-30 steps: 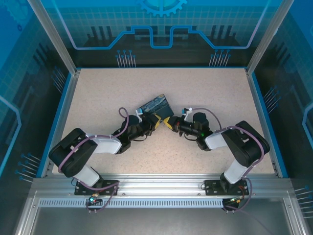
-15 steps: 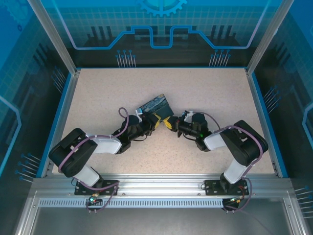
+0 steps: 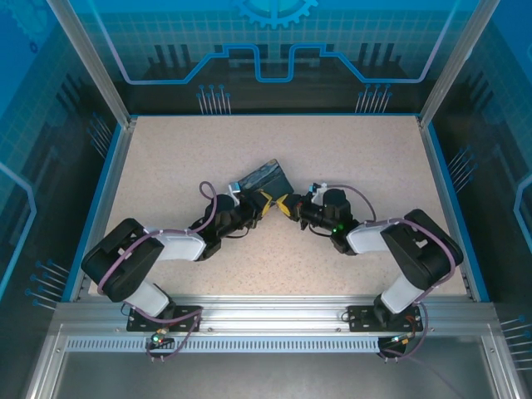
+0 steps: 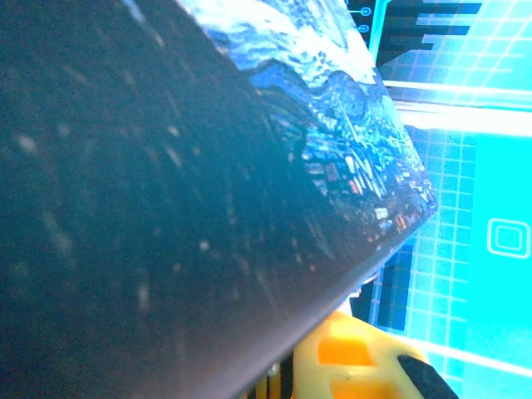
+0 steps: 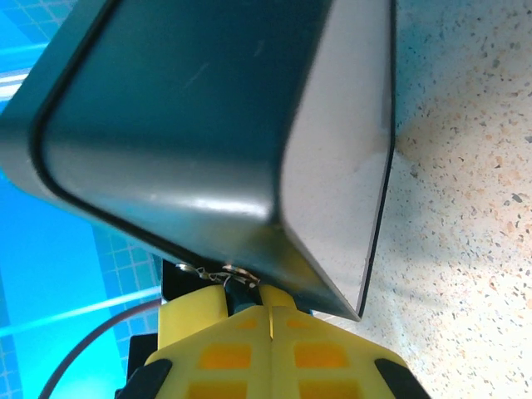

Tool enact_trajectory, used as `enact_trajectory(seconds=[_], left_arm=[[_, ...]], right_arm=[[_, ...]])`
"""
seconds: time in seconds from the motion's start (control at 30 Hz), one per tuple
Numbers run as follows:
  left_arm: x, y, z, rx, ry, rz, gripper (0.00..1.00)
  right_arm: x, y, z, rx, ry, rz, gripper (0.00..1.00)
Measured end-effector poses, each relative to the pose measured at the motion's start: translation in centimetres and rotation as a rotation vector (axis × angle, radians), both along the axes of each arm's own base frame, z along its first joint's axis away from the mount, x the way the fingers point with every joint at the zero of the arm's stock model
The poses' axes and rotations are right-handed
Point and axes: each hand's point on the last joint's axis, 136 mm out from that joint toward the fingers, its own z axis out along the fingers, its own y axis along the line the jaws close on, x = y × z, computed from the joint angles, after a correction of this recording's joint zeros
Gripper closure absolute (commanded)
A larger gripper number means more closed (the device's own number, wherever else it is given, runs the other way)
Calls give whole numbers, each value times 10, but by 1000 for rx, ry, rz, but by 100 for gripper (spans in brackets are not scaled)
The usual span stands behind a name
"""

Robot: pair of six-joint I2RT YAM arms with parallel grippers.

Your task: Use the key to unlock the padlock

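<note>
1. Blue starry-print box stands tilted on one edge mid-table, between both grippers.
2. Left gripper looks clamped on its lower edge. Right gripper is pinched shut on the key, tips at the small padlock on the box's dark side.
3. Box looks rigid, weighty and glossy-slick, so grip across its flat faces.
4. Key is tiny, thin and stiff and will likely twist, so pinch firmly with little overhang.
</note>
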Motion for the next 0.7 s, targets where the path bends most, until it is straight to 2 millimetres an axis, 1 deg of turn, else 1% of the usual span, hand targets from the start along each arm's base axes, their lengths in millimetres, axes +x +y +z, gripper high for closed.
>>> enact_trajectory(seconds=[0.13,0.27,0.47,0.7], left_arm=[[-1,-2,3,-8,-6,-11,100],[-2,-3,3,-10,-5,-22,100],[-3,-4,3,-10,-4,-28,100],[-3,-3,1,-7,-1,-23,100]], right_arm=[[-7,0,6,-43,-41,21,100],[-17,6,8,-79,-78,64,100],[-17,7,8,-121,-118,85,100],[-15,6,5,-127,-129,88,100]])
